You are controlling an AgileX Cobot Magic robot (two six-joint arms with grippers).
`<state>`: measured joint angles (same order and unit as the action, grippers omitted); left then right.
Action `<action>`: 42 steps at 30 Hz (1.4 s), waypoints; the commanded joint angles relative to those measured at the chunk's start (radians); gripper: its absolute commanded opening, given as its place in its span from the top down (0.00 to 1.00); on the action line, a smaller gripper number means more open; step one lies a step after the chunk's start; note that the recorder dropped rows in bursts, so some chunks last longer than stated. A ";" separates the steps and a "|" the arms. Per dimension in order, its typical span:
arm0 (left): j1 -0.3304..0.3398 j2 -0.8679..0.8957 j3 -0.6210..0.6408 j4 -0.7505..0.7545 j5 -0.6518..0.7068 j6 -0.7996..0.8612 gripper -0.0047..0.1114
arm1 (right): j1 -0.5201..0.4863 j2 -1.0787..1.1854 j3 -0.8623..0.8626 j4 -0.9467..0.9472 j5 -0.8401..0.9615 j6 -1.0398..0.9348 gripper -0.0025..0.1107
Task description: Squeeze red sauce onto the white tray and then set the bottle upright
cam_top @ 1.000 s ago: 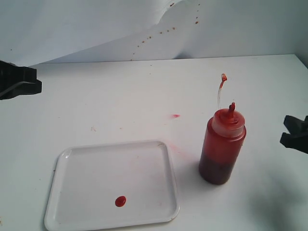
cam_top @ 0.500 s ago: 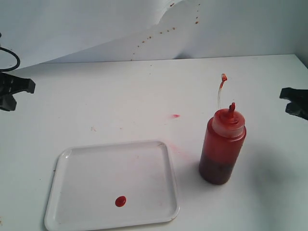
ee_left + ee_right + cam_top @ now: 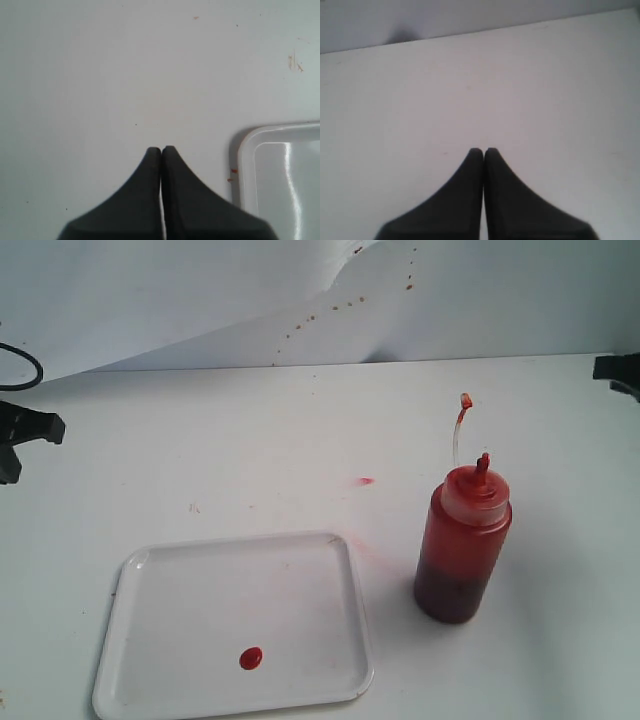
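Note:
The bottle [image 3: 463, 545] stands upright on the table right of the white tray [image 3: 140, 585], its red-stained nozzle up and the tethered tip cap [image 3: 465, 400] sticking above it. A small round blob of red sauce [image 3: 250, 658] lies on the tray near its front edge. My left gripper [image 3: 30, 430] is at the far left edge, shut and empty; in the left wrist view its tips [image 3: 161, 150] meet over bare table beside the tray's corner [image 3: 247, 150]. My right gripper [image 3: 620, 370] is at the far right edge, shut on nothing, its tips [image 3: 483, 150] touching.
A white backdrop sheet [image 3: 200, 290] with brown-red specks rises behind the table. A pinkish smear [image 3: 366, 481] marks the tabletop behind the tray. Bare white table lies between both grippers and the bottle.
My right gripper has closed and pulled back and away from the bottle toward the far right edge. My left gripper has slid further off the left edge. Bottle and tray have not moved.

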<state>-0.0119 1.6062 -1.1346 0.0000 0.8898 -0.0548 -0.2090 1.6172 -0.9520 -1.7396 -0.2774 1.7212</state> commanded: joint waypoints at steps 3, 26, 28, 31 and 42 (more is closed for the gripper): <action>0.001 0.001 -0.007 0.006 -0.044 -0.010 0.96 | 0.001 -0.005 -0.005 -0.005 0.526 -0.147 0.98; 0.001 -0.005 -0.007 0.006 0.053 0.055 0.96 | 0.104 -0.103 -0.033 1.839 1.063 -1.868 0.98; 0.001 -0.010 -0.007 0.007 0.061 0.055 0.96 | 0.121 -0.103 -0.033 1.839 1.092 -1.873 0.98; 0.001 -0.025 -0.007 0.000 0.089 0.071 0.96 | 0.141 -0.103 -0.033 1.834 1.120 -1.882 0.98; 0.001 -0.147 -0.007 0.000 0.145 0.100 0.96 | 0.141 -0.188 -0.033 1.806 1.197 -1.879 0.98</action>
<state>-0.0119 1.4947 -1.1346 0.0069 1.0074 0.0405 -0.0701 1.4642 -0.9815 0.0920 0.8821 -0.1562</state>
